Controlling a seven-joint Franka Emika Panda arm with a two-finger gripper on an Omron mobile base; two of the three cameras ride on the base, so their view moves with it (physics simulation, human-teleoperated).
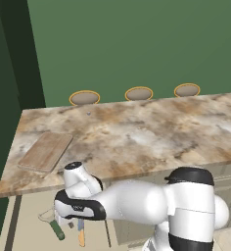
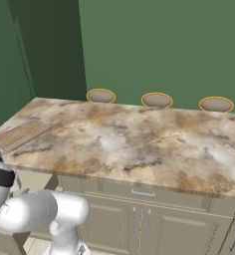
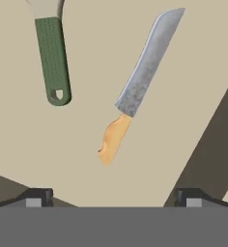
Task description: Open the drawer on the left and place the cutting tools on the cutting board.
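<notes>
A rendered home kitchen: a long marble-patterned island counter (image 1: 137,137) over beige cabinet fronts (image 2: 139,219) with silver handles, against dark green walls (image 1: 137,44). 3 round stools (image 2: 156,100) line its far side. A wooden cutting board (image 1: 45,151) lies on the counter, and a knife (image 3: 135,91) rests in the open drawer (image 3: 87,159).

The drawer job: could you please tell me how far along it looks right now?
Done: the drawer stands open, its beige floor showing. In hand: the hand hovers open above the knife, holding nothing; the green-handled tool lies beside the knife, apart from it. Left: both tools have yet to go up onto the cutting board, which lies bare on the counter.
</notes>
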